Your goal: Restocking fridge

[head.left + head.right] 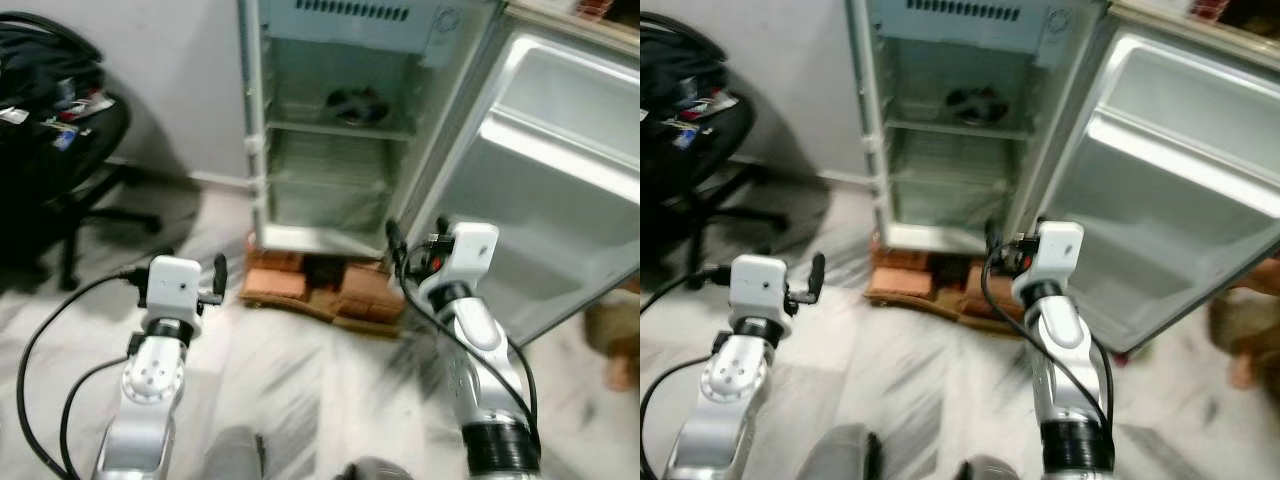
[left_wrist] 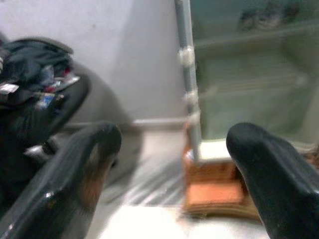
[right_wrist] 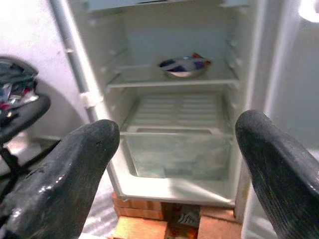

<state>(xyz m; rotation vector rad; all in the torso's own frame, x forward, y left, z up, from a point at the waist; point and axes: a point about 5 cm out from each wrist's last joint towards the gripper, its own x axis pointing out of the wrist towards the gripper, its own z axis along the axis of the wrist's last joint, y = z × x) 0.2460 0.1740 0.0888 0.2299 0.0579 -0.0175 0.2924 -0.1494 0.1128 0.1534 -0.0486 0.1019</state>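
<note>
Fridge (image 1: 330, 150) open, door (image 1: 560, 170) swung wide to the right, standing on bricks (image 1: 310, 285); wire shelf holds a shallow bowl (image 3: 183, 66), clear crisper drawer (image 3: 177, 154) below. Left gripper (image 2: 169, 164) and right gripper (image 3: 179, 164) both spread wide, empty, short of the fridge. Cluttered black office chair (image 1: 60, 130) far left

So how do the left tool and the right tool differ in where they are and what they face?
The left tool hangs over bare floor, off to the side of the fridge, while the right tool is up at the fridge's open front beside the door. The left wrist view looks at the fridge's edge and a chair; the right looks at the shelf with a bowl. Both are open and hold nothing.
</note>
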